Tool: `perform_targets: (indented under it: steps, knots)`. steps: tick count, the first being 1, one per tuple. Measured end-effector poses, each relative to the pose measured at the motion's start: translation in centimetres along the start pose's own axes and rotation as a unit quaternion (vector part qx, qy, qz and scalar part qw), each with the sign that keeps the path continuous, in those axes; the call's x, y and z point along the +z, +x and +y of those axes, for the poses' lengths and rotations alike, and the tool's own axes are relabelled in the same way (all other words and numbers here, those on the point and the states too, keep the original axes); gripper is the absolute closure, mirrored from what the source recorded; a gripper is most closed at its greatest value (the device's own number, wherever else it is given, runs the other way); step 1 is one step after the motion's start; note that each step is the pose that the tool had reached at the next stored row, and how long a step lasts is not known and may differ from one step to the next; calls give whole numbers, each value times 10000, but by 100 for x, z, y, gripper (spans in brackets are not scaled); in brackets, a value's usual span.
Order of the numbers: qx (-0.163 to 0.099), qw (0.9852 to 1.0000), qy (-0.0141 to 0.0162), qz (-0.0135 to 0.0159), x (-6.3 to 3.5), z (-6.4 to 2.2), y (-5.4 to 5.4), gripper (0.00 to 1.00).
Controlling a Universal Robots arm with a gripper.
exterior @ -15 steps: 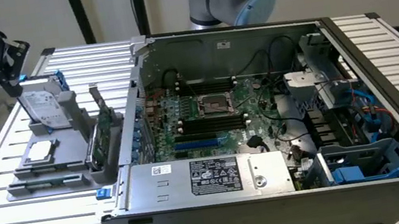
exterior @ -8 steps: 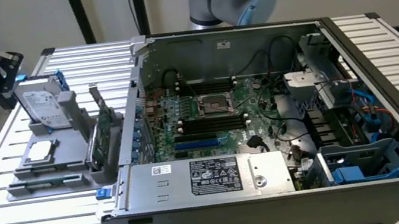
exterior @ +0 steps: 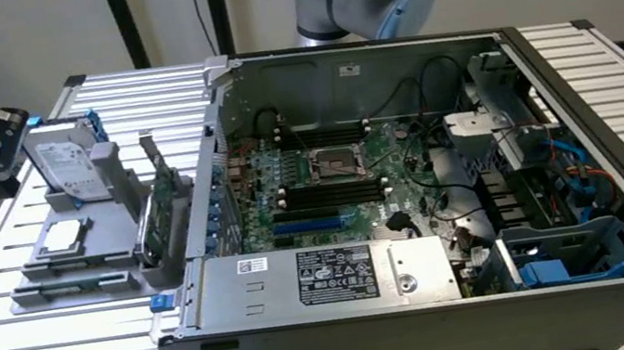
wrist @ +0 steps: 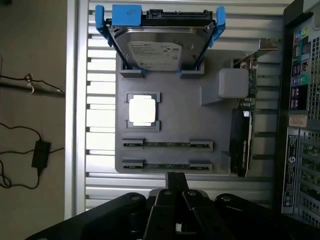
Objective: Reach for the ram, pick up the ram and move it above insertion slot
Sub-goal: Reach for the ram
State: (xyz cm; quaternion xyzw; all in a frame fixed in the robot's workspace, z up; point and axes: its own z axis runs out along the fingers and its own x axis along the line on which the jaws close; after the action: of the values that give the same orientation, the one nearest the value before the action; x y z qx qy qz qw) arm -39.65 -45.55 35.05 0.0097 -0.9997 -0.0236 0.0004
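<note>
Two ram [wrist: 166,166] sticks lie in the gray holder [wrist: 172,115] just beyond the tool [wrist: 176,176], which is narrowly closed and empty.

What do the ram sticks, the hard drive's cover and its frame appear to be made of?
Ram sticks: probably circuit board, thin dark-green strips, matt. Hard drive cover: probably metal, silvery with a soft sheen. Frame: likely plastic, uniform bright blue, moulded tabs.
</note>
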Motion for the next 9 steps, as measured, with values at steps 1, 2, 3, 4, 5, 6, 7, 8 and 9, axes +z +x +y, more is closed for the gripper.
perform_targets:
  steps: [1, 2, 3, 4, 5, 6, 7, 8, 9]
  knots:
    - [-5, 10000, 0, -1, 6, -11, -9, 89]
    - [-14, 10000, 0, 0, 7, -17, -19, 89]
    - [-19, 10000, 0, 0, 7, -19, -24, 89]
    - [-19, 10000, -1, 1, 7, -19, -23, 89]
    - [-20, 10000, -1, 1, 7, -19, -23, 89]
    - [-20, 10000, -1, 1, 7, -19, -23, 89]
    - [-20, 10000, -1, 1, 7, -20, -24, 89]
    - [-21, 10000, -2, 1, 7, -20, -24, 89]
    - [-21, 10000, -2, 1, 7, -20, -24, 89]
